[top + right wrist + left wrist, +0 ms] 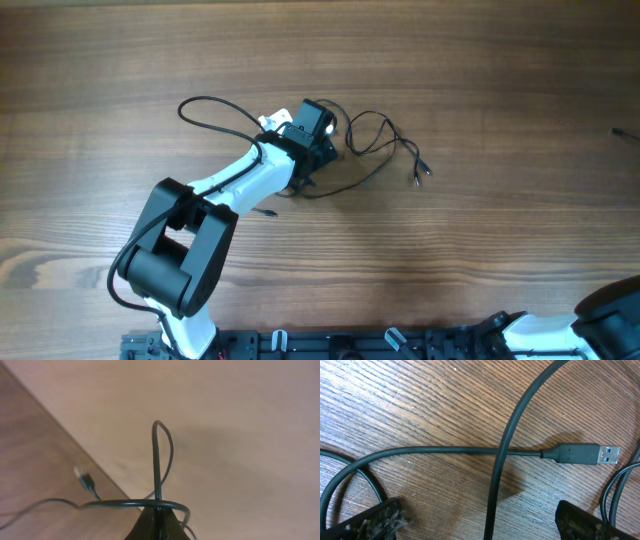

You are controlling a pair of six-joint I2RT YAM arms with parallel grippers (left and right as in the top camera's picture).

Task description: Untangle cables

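The cables (350, 138) lie loose on the table (480, 260) around the left gripper (315, 135), with one loop and a longer strand trailing to its right. Its fingers (375, 520) are spread, with two crossed strands between them and a plug (585, 453) just ahead. The right gripper (157, 522) is pressed together, pinching one strand that arches above it.
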